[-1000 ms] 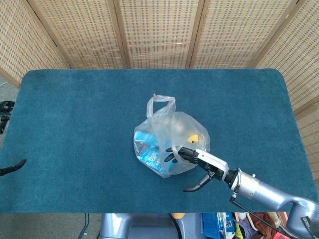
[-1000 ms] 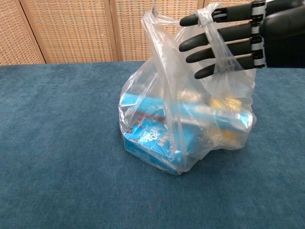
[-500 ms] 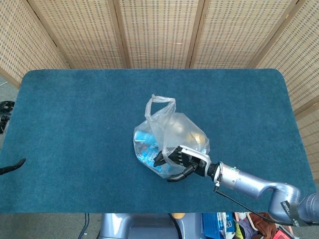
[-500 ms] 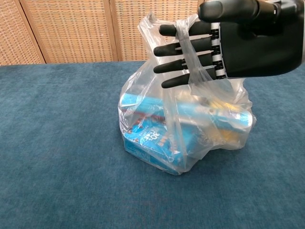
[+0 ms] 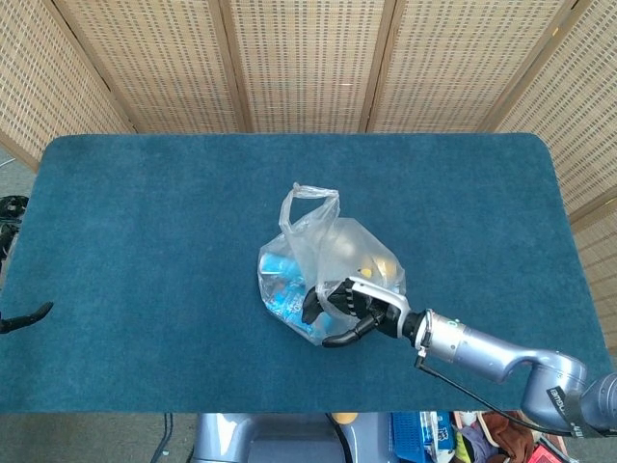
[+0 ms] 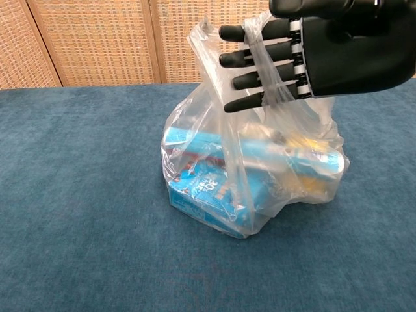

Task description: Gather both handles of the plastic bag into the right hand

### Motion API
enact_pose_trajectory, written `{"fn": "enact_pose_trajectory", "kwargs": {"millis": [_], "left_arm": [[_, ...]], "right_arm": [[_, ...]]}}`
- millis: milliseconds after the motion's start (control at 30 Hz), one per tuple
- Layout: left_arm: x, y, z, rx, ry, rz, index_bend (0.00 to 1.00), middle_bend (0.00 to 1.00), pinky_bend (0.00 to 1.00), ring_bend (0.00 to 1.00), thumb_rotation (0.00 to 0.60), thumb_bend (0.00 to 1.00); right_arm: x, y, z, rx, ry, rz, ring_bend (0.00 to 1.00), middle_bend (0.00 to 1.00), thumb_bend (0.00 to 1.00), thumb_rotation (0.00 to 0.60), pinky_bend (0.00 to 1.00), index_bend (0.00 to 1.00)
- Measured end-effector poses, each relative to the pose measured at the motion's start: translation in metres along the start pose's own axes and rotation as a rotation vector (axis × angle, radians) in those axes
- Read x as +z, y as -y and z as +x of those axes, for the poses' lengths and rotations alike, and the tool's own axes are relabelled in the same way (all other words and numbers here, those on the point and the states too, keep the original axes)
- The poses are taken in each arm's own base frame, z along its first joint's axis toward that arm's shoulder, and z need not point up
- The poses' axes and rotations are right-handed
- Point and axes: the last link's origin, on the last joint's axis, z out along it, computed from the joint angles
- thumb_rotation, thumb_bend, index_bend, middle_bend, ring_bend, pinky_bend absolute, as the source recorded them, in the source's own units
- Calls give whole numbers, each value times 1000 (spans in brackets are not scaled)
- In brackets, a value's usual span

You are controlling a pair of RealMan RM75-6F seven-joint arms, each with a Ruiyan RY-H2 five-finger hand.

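Our right hand (image 6: 325, 49) hangs just above the plastic bag (image 6: 250, 166), fingers (image 6: 257, 55) extended and slightly apart, with one handle (image 6: 260, 65) looped across them; the handle is threaded on rather than clamped, so we call it hooked, not clenched. The bag's second handle (image 5: 310, 198) stands up free on the far side of the bag from the hand, plainly seen from the head view. Our left hand just shows at the left edge of the head view.

To do this step well, we judge the hand should slide further across the top of the bag toward that far loop, keeping the fingers level so the first handle does not slip off their tips, then pass them through the second loop before curling shut. Lifting too early could tip the bag toward us.

The bag sits near the middle of the blue table (image 5: 145, 241), slightly toward our edge. Inside the bag lies a blue printed box (image 6: 201, 182) at the bottom, and beside it, on the hand's side, something yellow (image 6: 312, 153) we cannot identify through the film
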Motion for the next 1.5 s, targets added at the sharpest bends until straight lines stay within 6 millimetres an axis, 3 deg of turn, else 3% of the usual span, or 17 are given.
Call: {"fn": "enact_pose_trajectory", "kwargs": {"millis": [167,467,667,1067,1500], "left_arm": [[3,0,-2,8,2,8,0,0,0,0,600,150],[12,-4,-2,11,-2,0,0,0,0,0,600,150],[38,-23,6,5,-30,-97,0,0,0,0,600,150],[111,-96,12,-50,-129,-524,0,0,11,0,600,80],[159,-219,-10,-155,-67,-796,0,0,73,0,600,187]], "right_arm": [[0,4,4,24,-31,18,597,597,111,600,483,371],[-1,5,4,15,-39,19,581,603,127,600,484,378],[-4,5,7,-21,-48,6,577,603,128,600,484,377],[-18,13,16,-61,-59,7,574,603,127,600,483,376],[-27,21,29,-45,-75,16,575,603,133,600,484,376]]}}
